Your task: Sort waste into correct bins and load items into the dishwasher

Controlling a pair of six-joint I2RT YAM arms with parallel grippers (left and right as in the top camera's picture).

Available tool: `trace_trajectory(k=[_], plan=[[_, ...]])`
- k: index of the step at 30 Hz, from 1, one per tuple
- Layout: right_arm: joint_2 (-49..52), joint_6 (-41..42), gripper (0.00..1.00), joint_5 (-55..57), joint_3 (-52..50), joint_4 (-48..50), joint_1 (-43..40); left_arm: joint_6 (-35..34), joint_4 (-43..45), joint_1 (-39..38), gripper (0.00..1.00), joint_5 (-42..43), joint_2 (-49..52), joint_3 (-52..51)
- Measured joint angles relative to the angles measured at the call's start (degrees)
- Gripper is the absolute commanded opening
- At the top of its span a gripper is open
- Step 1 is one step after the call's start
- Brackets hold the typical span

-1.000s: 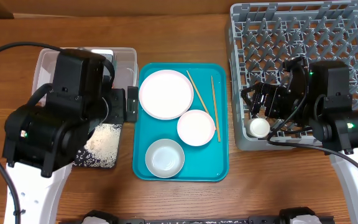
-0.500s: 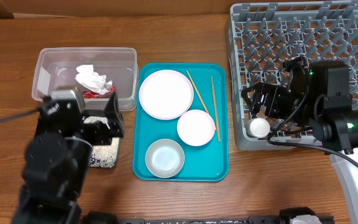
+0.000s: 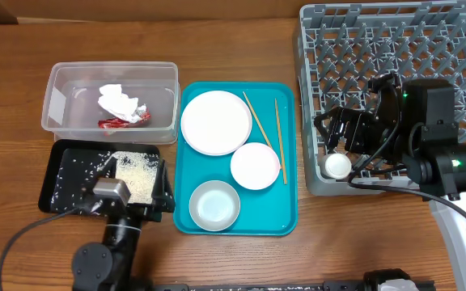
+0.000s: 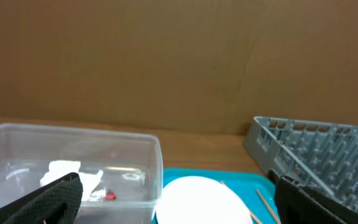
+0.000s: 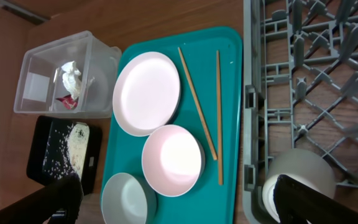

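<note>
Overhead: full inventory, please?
clear tub: 1, clear, far left
wrapper: 1, red-and-white, in clear tub
black tray: 1, black, in front of clear tub
rice grains: many, white, in black tray
teal tray: 1, teal, centre
plate: 1, white, teal tray
bowls: 2, white, teal tray
chopsticks: 2, wooden, teal tray
dish rack: 1, grey, right
cup: 1, white, rack's front-left corner
left gripper: open, over black tray
right gripper: open, by cup

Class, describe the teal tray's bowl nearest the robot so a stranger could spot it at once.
Find the teal tray left of the grey rack. Of three round dishes on it, take the bowl at the robot's edge. Unlike the plate and the pinkish bowl, its hollow looks grey inside a white rim.
</note>
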Motion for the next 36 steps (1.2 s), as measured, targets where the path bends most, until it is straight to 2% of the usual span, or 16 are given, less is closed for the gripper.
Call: trace_trajectory(k=[7,12,14,36], plan=[[0.0,0.02,1.0,0.0,0.0,0.04,0.02,0.79,2.34,0.0,1.0,0.0,-7.23,-10.29],[0.0,0.0,1.0,-0.02,0.0,0.04,0.0,0.76,7.28,0.0,1.0,0.07,-7.54,-16.61],[0.0,0.0,1.0,0.0,0.0,0.04,0.02,0.72,6.6,0.0,1.0,0.04,-7.58,-17.99],[0.0,0.02,1.0,-0.02,0.0,0.02,0.0,0.61,5.05,0.0,1.0,0.22,-7.58,-18.45]])
